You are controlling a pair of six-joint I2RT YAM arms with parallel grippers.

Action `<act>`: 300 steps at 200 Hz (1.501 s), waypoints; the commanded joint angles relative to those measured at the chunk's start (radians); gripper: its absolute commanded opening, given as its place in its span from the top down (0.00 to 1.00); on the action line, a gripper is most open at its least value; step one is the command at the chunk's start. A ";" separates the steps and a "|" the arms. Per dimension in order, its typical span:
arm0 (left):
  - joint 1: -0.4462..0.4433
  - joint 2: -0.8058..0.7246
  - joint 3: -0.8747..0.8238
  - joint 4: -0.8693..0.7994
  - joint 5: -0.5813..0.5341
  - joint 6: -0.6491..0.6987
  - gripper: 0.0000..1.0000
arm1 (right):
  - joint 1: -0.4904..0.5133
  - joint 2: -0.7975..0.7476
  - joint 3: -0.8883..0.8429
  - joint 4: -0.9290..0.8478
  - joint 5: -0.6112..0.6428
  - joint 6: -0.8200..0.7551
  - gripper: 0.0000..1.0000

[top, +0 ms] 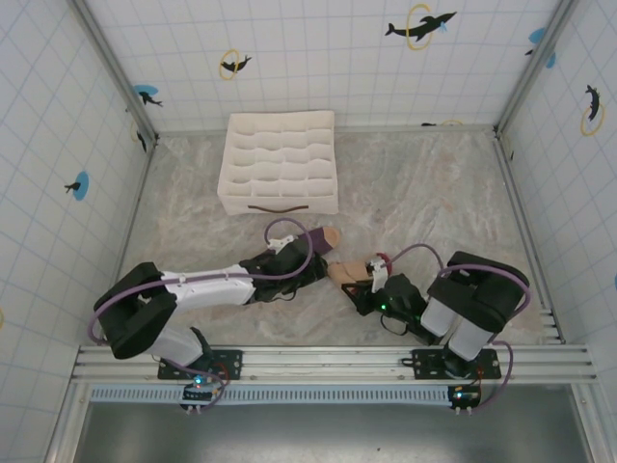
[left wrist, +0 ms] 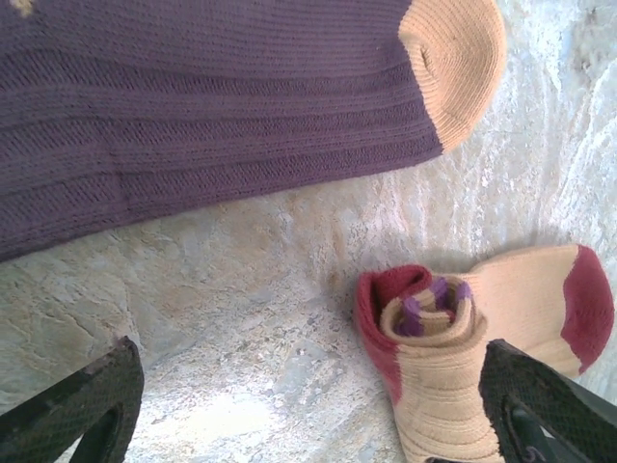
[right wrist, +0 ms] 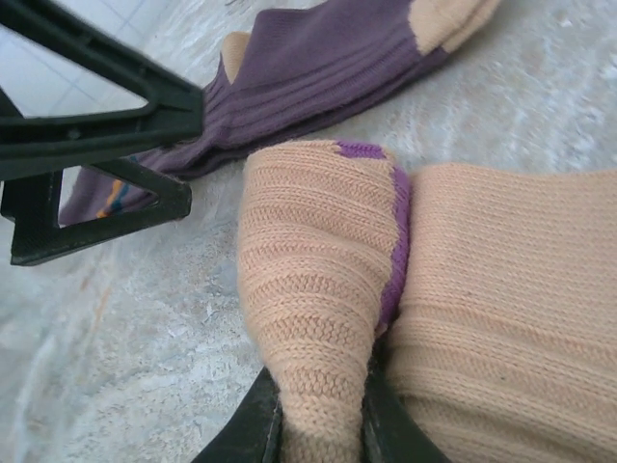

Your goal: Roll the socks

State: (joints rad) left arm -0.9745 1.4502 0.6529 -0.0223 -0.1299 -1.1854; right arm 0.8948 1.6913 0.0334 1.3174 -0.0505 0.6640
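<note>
Pinches the rolled end of the beige sock (right wrist: 318, 270) in the right gripper (right wrist: 323, 424), front of mid-table. Holds the left gripper (left wrist: 313, 410) spread wide over bare marble, purple sock (left wrist: 212, 106) flat just beyond, sock edges apart. Shows open table (top: 434, 193) right of the organiser box (top: 280, 159).

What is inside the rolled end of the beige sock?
The red and purple striped cuff is coiled inside the beige sock. The inner turns show at the open end of the roll.

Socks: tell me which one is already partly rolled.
The beige sock with the dark red toe: its cuff end is coiled and pinched in the right gripper. The purple sock lies flat, unrolled.
</note>
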 commanded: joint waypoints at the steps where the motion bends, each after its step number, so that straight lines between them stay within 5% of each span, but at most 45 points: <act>1: -0.002 -0.014 -0.011 -0.010 -0.038 0.019 0.11 | -0.026 0.043 -0.064 -0.042 -0.046 0.175 1.00; 52: 0.003 0.000 0.047 -0.013 -0.046 0.160 0.21 | -0.069 0.108 -0.143 -0.028 -0.053 0.377 1.00; 142: 0.126 0.258 0.397 -0.132 0.300 0.702 0.28 | -0.083 0.307 -0.202 0.201 -0.097 0.466 1.00; 254: 0.137 0.610 0.792 -0.437 0.552 1.042 0.35 | -0.053 0.102 -0.173 -0.120 -0.063 0.408 1.00; 300: 0.119 0.695 0.828 -0.493 0.591 1.082 0.55 | -0.044 0.110 -0.170 -0.123 -0.060 0.384 1.00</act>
State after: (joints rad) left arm -0.8436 2.0949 1.4414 -0.4294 0.4187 -0.1650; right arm 0.8383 1.7691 0.0261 1.4086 -0.1249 1.0740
